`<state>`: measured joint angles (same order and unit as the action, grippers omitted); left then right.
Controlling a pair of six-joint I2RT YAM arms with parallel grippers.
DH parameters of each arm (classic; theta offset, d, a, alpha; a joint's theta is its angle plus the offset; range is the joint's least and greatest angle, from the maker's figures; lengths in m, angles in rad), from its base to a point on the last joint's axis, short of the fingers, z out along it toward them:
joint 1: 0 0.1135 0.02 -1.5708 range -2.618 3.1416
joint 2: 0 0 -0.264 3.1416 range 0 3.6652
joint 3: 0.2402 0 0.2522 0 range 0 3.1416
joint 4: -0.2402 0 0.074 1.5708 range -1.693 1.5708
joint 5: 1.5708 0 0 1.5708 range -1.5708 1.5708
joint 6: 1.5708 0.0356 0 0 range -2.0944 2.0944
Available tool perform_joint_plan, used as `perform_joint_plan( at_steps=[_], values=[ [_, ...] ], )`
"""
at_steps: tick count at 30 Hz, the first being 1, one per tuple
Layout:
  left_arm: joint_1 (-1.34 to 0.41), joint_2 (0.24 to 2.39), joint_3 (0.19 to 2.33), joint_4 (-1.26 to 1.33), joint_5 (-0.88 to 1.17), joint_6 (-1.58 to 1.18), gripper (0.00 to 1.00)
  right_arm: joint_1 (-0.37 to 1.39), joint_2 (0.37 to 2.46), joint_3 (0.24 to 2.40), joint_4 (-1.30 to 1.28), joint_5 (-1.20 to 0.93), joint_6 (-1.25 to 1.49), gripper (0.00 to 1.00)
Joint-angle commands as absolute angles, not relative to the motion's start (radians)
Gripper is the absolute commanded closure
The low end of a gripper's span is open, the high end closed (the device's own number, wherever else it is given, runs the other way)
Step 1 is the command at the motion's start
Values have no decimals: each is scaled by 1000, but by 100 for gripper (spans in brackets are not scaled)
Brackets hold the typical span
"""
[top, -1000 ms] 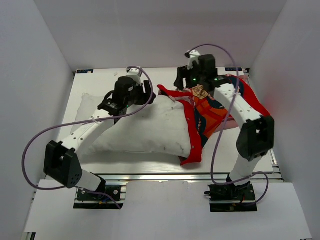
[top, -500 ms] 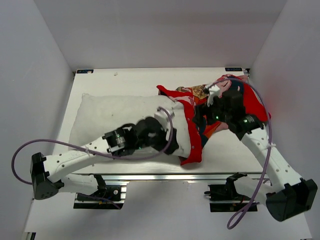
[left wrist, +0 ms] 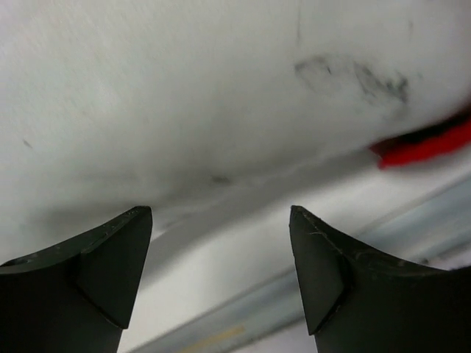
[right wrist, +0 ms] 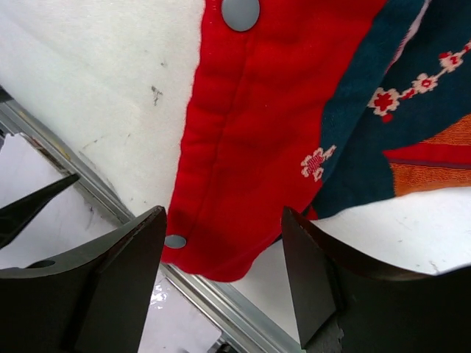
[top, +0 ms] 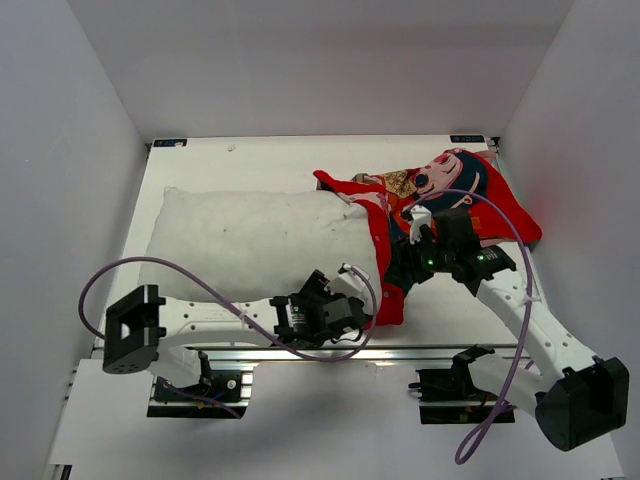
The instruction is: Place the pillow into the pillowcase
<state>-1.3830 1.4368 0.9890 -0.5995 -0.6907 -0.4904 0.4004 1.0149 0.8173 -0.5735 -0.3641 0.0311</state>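
We have the left fingers (left wrist: 96,279) and right fingers (right wrist: 118,283) spread wide, empty, at the pillow (top: 250,240) edge and pillowcase (top: 462,190) hem.

White table (top: 260,165), metal front rail (top: 330,353)

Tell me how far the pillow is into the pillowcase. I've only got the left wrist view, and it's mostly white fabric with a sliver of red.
Observer: In the top view, only the right end of the pillow is covered by the pillowcase. Most of it lies bare.
Operator: Where's the right hand?
Observer: The right hand is open over the red hem near its front corner, holding nothing.
Operator: And the rest of the case?
Observer: It lies bunched toward the far right corner of the table.
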Motion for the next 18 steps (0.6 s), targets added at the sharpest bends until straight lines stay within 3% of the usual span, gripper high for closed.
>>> perform_joint_plan(
  at_steps=[1, 6, 9, 14, 18],
  values=[
    [-1387, 1471, 974, -462, -890, -368, 15, 408, 1035, 822, -514, -400, 63, 31],
    [-1356, 1561, 968, -371, -973, -279, 15, 411, 1055, 828, -489, -408, 72, 32],
    [-1307, 1585, 956, -313, -941, -246, 22, 416, 1060, 834, -480, -420, 89, 32],
    [-1246, 1534, 919, -223, -868, -218, 56, 423, 1072, 864, -474, -425, 103, 34],
    [-1215, 1467, 891, -143, -757, -189, 66, 430, 1103, 874, -448, -388, 135, 37]
  ],
)
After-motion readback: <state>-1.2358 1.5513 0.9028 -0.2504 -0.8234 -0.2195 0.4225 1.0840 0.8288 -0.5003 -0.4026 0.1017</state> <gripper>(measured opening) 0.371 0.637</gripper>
